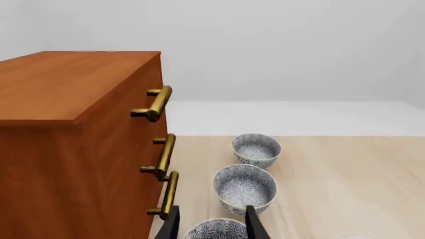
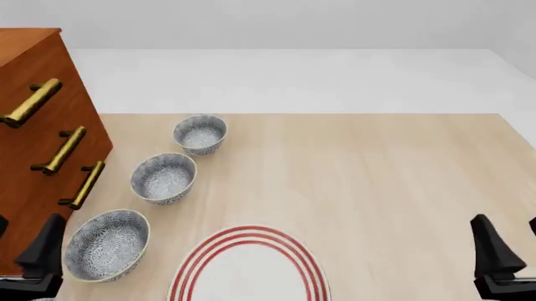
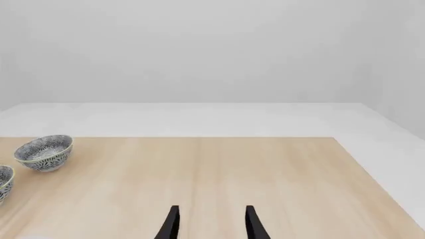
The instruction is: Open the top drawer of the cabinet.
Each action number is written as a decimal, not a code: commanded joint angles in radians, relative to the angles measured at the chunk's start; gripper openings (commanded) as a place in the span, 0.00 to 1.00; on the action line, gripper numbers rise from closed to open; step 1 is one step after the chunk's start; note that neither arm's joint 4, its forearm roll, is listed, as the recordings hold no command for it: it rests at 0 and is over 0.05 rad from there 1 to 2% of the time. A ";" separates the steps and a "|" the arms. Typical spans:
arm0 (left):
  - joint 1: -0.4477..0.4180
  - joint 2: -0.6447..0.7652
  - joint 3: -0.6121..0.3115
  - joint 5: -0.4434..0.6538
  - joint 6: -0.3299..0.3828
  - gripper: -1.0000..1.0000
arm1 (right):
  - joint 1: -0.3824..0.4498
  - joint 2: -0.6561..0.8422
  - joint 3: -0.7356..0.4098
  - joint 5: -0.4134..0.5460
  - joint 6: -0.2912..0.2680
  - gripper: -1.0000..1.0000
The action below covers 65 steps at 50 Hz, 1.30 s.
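The reddish-brown cabinet [image 2: 21,182] [image 1: 59,84] stands at the table's left edge. Its top drawer [image 2: 49,63] [image 1: 116,112] sits flush with the two lower ones, and its brass bar handle [image 2: 32,102] [image 1: 156,103] is untouched. My left gripper [image 2: 21,248] [image 1: 214,226] hangs open low at the near left, in front of the cabinet's lowest handle [image 2: 86,184] and well below the top one. My right gripper [image 2: 511,248] [image 3: 212,224] is open at the near right, far from the cabinet. Neither holds anything.
Three patterned bowls [image 2: 200,133] [image 2: 163,178] [image 2: 107,244] line up just right of the cabinet front; the nearest lies beside my left gripper. A white plate with red rings [image 2: 247,266] sits at the near middle. The light wooden table [image 2: 385,175] ends at a white floor behind.
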 commanded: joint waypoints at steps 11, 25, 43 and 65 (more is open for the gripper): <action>0.005 0.041 -0.001 -0.016 0.015 1.00 | 0.000 0.004 -0.003 -0.001 0.000 1.00; 0.041 -0.022 0.000 -0.001 0.095 1.00 | 0.000 0.004 -0.003 -0.001 0.000 1.00; 0.044 -0.023 -0.001 -0.103 0.297 1.00 | 0.000 0.005 -0.003 -0.001 -0.001 1.00; 0.076 -0.023 0.000 -0.239 0.556 1.00 | 0.000 0.004 -0.003 -0.001 0.000 1.00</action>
